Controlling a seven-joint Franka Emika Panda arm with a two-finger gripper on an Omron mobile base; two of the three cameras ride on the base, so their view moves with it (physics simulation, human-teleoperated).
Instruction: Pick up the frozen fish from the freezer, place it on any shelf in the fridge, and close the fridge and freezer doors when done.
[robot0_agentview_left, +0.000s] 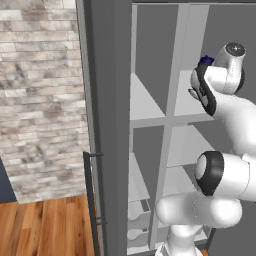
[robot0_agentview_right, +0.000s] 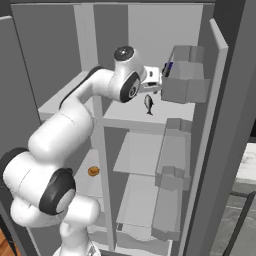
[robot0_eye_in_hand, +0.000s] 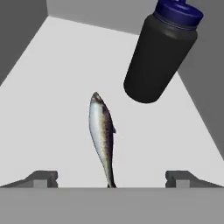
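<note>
Frozen fish (robot0_eye_in_hand: 103, 135) is seen between spread fingertips of the gripper (robot0_eye_in_hand: 112, 178).
A dark bottle (robot0_eye_in_hand: 160, 52) stands at one o'clock on the shelf (robot0_eye_in_hand: 52, 87).

You see the frozen fish (robot0_eye_in_hand: 102, 131) glossy, silvery, speckled | bottle (robot0_eye_in_hand: 156, 54) matt black, blue cap | shelf (robot0_eye_in_hand: 52, 87) smooth pale grey | brick wall (robot0_agentview_left: 40, 100) rough | floor (robot0_agentview_left: 45, 227) polished wood

Frozen fish (robot0_eye_in_hand: 103, 133): silvery-grey flanks, darker brown-speckled back. Bottle (robot0_eye_in_hand: 155, 57): black body, blue cap. Shelf (robot0_eye_in_hand: 52, 96): pale grey; fridge (robot0_agentview_right: 150, 30) interior mid grey. Doors (robot0_agentview_left: 107, 125) dark grey. Wall (robot0_agentview_left: 40, 100): pale mottled brick. Floor (robot0_agentview_left: 45, 227): orange-brown wood
</note>
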